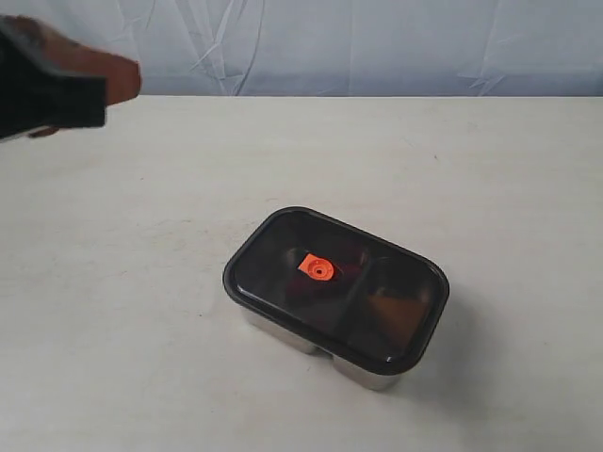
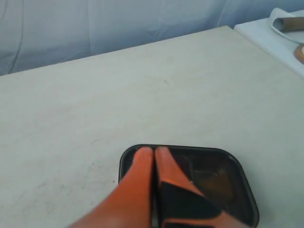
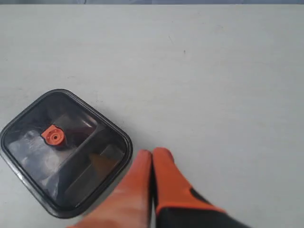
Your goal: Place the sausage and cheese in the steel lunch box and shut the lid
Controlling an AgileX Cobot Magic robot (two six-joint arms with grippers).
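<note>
The steel lunch box [image 1: 363, 374] stands on the table with the dark lid [image 1: 283, 247] seated on it, its orange valve tab [image 1: 317, 268] near the centre. Through the lid a dim reddish shape, the sausage [image 1: 350, 262], shows in one compartment and an orange-brown shape, the cheese [image 1: 391, 311], in the other. My left gripper [image 2: 154, 151] is shut with nothing in it, hanging high to the left of the box; in the exterior view it is a blurred shape [image 1: 71, 85] at the upper left. My right gripper [image 3: 152, 154] is shut and empty, beside the lid [image 3: 28, 152].
The pale table [image 1: 471, 169] surrounds the box, backed by a blue-grey cloth [image 1: 377, 47]. In the left wrist view a white side surface [image 2: 280, 42] carries a paper roll [image 2: 287, 21] past the table's edge.
</note>
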